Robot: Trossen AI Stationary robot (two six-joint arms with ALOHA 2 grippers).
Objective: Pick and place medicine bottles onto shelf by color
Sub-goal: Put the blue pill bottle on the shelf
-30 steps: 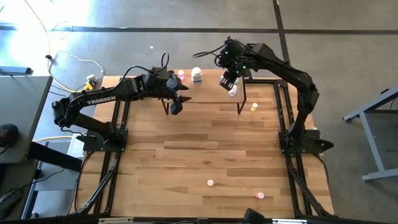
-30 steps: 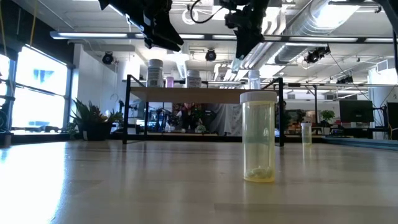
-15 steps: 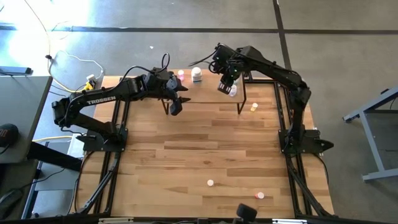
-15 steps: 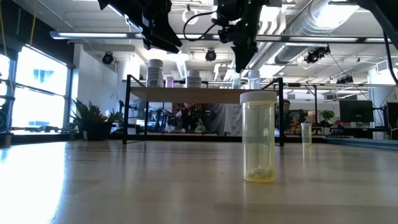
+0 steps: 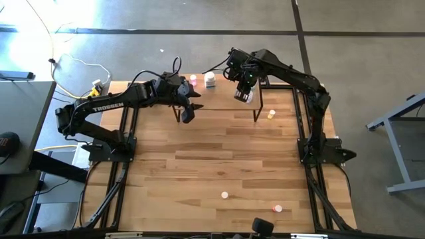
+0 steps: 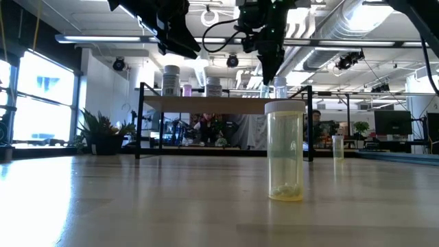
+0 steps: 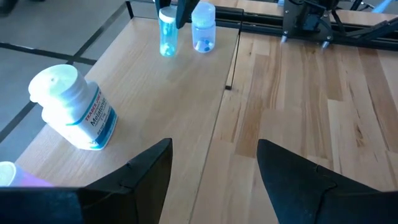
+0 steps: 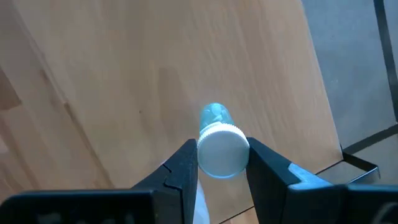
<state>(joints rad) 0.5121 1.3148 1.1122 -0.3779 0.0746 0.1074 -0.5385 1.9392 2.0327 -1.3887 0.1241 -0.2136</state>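
Observation:
My right gripper [image 5: 243,93] points down over the light-wood shelf [image 5: 226,99] and is shut on a small clear blue-tinted bottle with a white cap [image 8: 222,149]. A second clear bottle [image 7: 203,28] stands free on the shelf beside it. A larger white labelled bottle [image 7: 71,109] and a pink one [image 5: 193,79] stand at the shelf's left end. My left gripper [image 5: 188,109] hovers open above that end, touching nothing. Other bottles stand on the table: orange [image 5: 271,115], yellow [image 6: 285,151] and one more [image 5: 277,208]. My right gripper pinches the bottle's white cap [image 8: 233,138] between its two fingers, one on either side. The fingers come from above, pointing down. The bottle hangs upright below them, and in the left wrist view its base [image 7: 166,51] appears to stand on the shelf board.
The shelf stands on thin black legs [image 5: 255,118] at the table's far side. Black frame rails run along the table's left and right edges [image 5: 305,133]. The middle of the plank table [image 5: 212,159] is bare wood. A person sits in the room beyond [image 6: 314,120].
My right gripper has lowered the clear bottle onto the shelf, next to the other clear bottle. It has stayed shut on the cap.

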